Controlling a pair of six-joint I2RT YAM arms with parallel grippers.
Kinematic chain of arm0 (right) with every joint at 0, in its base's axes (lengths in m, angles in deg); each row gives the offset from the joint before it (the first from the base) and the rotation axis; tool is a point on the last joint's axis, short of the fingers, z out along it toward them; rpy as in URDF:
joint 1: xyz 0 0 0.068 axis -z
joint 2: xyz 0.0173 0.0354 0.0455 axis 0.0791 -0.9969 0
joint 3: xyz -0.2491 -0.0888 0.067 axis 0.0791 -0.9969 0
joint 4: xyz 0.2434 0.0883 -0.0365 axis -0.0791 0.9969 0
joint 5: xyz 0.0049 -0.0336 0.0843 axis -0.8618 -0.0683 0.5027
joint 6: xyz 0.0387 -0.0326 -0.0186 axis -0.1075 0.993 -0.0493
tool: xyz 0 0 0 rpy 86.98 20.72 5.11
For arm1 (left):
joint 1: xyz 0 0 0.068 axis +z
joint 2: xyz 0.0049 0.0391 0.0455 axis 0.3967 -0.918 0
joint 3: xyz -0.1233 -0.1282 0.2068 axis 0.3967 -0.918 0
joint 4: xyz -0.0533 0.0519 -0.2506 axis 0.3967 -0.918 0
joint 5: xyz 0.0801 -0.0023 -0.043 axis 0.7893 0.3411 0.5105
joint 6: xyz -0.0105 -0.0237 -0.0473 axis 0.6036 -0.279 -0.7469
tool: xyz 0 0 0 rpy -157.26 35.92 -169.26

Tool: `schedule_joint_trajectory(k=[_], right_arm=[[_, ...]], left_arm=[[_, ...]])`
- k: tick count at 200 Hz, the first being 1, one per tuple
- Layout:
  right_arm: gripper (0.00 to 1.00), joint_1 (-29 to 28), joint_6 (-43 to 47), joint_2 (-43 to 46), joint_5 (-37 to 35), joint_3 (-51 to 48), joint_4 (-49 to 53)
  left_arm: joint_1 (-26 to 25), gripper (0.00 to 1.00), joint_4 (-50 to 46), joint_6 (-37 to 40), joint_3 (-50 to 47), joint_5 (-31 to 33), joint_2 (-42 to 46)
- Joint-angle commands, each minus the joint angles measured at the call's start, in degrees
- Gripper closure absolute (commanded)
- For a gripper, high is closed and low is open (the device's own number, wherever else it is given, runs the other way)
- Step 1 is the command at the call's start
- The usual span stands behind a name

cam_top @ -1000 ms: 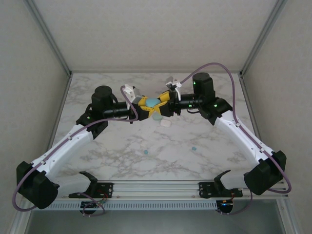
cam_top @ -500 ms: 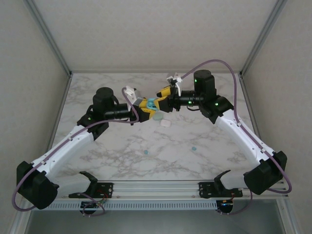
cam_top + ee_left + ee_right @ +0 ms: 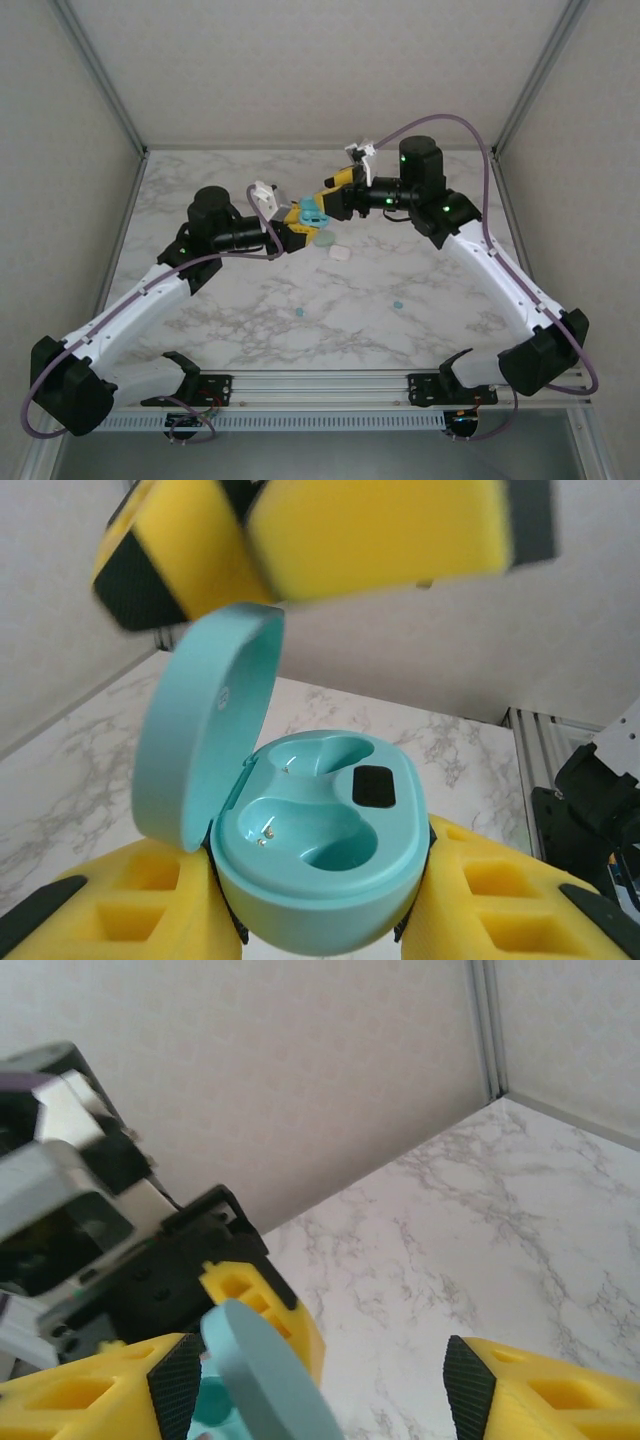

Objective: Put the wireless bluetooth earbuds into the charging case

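Marble tabletop [image 3: 250, 330], with a teal case held up where your two grippers meet.
Your left gripper [image 3: 320, 925] pinches the charging case [image 3: 320, 855]. Its wrist view shows both wells empty, the lid [image 3: 205, 730] upright, and the long axis pointing away from the camera. Your right gripper [image 3: 320, 1390] is spread just beside the lid. From above, a teal earbud [image 3: 398, 302] and a second earbud [image 3: 297, 312] lie on the table, well apart from both grippers toward the bases and too small to orient.

Light: bright, even, diffuse.
Shadows: faint, soft on white marbled tabletop [image 3: 330, 300].
Glare: mild sheen across smooth teal plastic case [image 3: 320, 860].
Blur: yellow foam pads [image 3: 370, 530] smeared near left wrist lens.
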Motion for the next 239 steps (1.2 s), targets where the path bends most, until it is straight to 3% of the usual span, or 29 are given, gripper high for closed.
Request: schedule_joint_trajectory(k=[1, 36, 85, 98, 113, 127, 157, 169, 188, 196, 211, 226, 239], right_arm=[[0.3, 0.2, -1.6, 5.3, -3.5, 2.6, 2.8], [0.29, 2.5, -4.8, 10.0, -18.2, 0.2, 9.3], [0.36, 12.2, -15.1, 5.2, -26.1, -0.8, 28.8], [0.46, 14.8, -17.0, 3.6, -24.8, -3.2, 31.0], [0.48, 15.3, -16.5, 2.9, -19.7, -5.3, 29.9], [0.48, 15.2, -15.7, 4.3, -10.4, -7.3, 24.1], [0.46, 14.7, -11.6, 7.9, -2.8, -8.2, 17.6], [0.44, 14.6, -10.1, 8.7, -4.8, -8.0, 18.7], [0.42, 14.9, -12.2, 8.0, -22.2, -6.5, 27.3], [0.45, 15.6, -13.5, 6.8, -25.9, -5.7, 31.2], [0.46, 16.1, -12.5, 5.8, -20.9, -5.6, 31.7], [0.46, 16.1, -12.4, 7.2, -9.4, -8.0, 25.9], [0.46, 16.0, -11.5, 8.2, -9.7, -8.3, 25.4]], left_arm=[[-0.5, 0.7, 5.1, -1.2, -1.2, 2.2, 1.4], [-0.5, 0.7, 6.4, -1.6, -1.6, 2.9, 1.5], [-0.5, 0.7, 6.4, -2.1, -1.7, 2.7, 2.0], [-0.5, 0.7, 6.3, -2.3, -1.8, 2.7, 2.1], [-0.6, 0.7, 6.2, -2.3, -1.8, 2.8, 2.2], [-0.5, 0.7, 5.6, -2.3, -1.5, 2.7, 2.1], [-0.5, 0.7, 6.1, -2.7, -1.1, 2.4, 1.5], [-0.5, 0.7, 6.1, -2.7, -0.9, 2.5, 1.2], [-0.5, 0.7, 6.2, -2.9, -0.5, 2.3, 0.8], [-0.5, 0.7, 6.4, -3.2, -0.5, 2.0, 0.6], [-0.5, 0.7, 6.5, -3.4, -0.3, 1.8, 0.4], [-0.5, 0.7, 6.6, -3.5, -0.3, 1.9, 0.4], [-0.5, 0.7, 6.6, -3.6, -0.3, 1.9, 0.4]])
